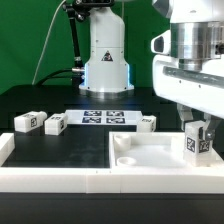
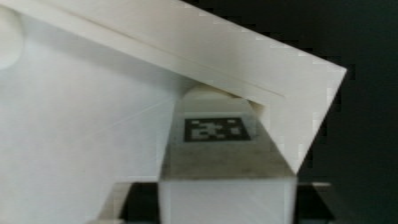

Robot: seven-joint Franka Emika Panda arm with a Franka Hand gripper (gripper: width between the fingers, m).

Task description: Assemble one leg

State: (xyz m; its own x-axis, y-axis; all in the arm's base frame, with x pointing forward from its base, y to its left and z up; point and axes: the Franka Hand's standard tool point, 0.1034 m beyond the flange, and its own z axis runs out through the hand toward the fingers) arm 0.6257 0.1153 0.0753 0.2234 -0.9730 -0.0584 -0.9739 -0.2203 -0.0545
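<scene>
Exterior view: the tool grips a leg upright over the tray, at its corner on the exterior view's right; three legs lie on the counter beyond the tray.

Wrist view: the clamped leg meets the tray corner; seating probably remains.

We see the leg as smooth matt white plastic, its tag printed matt black; the tabletop looks matt black.
</scene>
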